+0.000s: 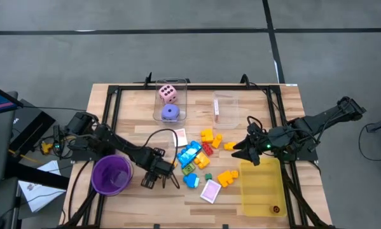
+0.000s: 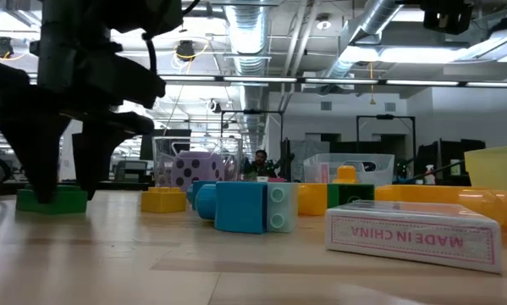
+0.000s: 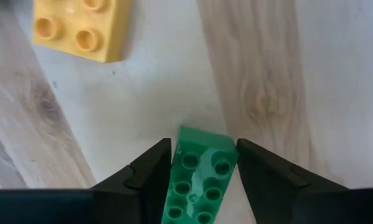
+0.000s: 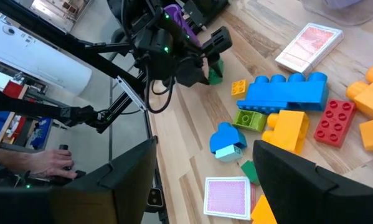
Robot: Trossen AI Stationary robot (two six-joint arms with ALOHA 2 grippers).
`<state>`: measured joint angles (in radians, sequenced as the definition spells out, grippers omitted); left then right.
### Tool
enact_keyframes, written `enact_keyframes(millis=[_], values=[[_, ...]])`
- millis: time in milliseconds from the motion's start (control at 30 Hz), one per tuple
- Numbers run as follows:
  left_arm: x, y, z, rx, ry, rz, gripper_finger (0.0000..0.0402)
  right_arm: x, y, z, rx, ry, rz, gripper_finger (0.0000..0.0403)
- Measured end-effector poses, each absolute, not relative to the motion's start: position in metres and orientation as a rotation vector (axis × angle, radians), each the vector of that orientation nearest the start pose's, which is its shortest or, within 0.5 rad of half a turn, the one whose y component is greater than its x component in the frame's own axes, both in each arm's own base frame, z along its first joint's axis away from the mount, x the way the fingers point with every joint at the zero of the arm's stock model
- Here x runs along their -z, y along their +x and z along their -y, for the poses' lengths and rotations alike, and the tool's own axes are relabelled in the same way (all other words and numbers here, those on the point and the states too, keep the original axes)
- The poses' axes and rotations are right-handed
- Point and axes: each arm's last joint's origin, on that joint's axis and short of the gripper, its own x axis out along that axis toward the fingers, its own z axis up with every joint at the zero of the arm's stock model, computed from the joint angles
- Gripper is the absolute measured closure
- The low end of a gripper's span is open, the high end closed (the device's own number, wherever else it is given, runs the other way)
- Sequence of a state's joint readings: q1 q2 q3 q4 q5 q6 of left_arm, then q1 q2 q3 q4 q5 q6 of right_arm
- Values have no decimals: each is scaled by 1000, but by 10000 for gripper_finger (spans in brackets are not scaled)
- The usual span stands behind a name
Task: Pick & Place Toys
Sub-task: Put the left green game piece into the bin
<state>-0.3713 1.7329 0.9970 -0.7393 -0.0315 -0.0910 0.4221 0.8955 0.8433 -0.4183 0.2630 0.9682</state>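
A green studded brick (image 3: 198,180) lies flat on the wooden table, stud side up, near the front left of the toy pile. My left gripper (image 1: 155,175) points straight down over it, a finger at each long side, closing on it. The same brick (image 2: 52,201) shows on the tabletop in the low view, under the dark fingers. A yellow brick (image 3: 80,28) lies just beyond. Blue (image 1: 189,154), red (image 1: 207,149), yellow (image 1: 207,135) and orange (image 1: 227,178) bricks and a pink card (image 1: 210,191) lie mid-table. My right gripper (image 1: 244,150) hovers open and empty at the pile's right. My left gripper has the green brick between its two fingers, which stand at its two long sides (image 3: 177,163) near one end. The fingers (image 3: 150,169) come from above, pointing down, and lie across the brick. The brick rests flat on the table, slightly askew between the fingers.
A purple cup (image 1: 110,175) stands close to the left of my left gripper. A yellow tray (image 1: 261,187) sits at the front right. At the back, a clear box (image 1: 177,105) holds a pink and a purple die, beside another clear box (image 1: 225,108). A black frame rims the table.
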Motion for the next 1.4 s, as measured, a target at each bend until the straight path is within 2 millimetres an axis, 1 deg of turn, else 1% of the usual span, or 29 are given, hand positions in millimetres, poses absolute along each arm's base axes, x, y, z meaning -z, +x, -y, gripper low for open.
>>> enact_keyframes(millis=[133,233,500,767,833,967,1067,1267,1400], values=[[-148,276,101,190,205,-1460,250,-313,175,-70,70,793,-477,143],[-148,278,97,152,166,-1462,257,-313,175,-70,70,793,-478,143],[-148,279,93,126,143,-1462,258,-313,175,-70,70,793,-478,143],[-148,280,92,63,69,-1454,260,-313,175,-70,70,793,-477,143],[-152,281,91,49,40,-1431,262,-313,175,-70,70,793,-477,143],[-166,286,86,13,-39,-1328,263,-313,175,-70,70,792,-476,143],[-184,289,78,-67,-116,-1211,263,-314,175,-70,71,791,-471,143],[-226,296,52,-254,-341,-886,263,-316,178,-66,74,780,-437,143],[-247,302,36,-345,-487,-671,263,-319,180,-64,68,767,-408,143]])
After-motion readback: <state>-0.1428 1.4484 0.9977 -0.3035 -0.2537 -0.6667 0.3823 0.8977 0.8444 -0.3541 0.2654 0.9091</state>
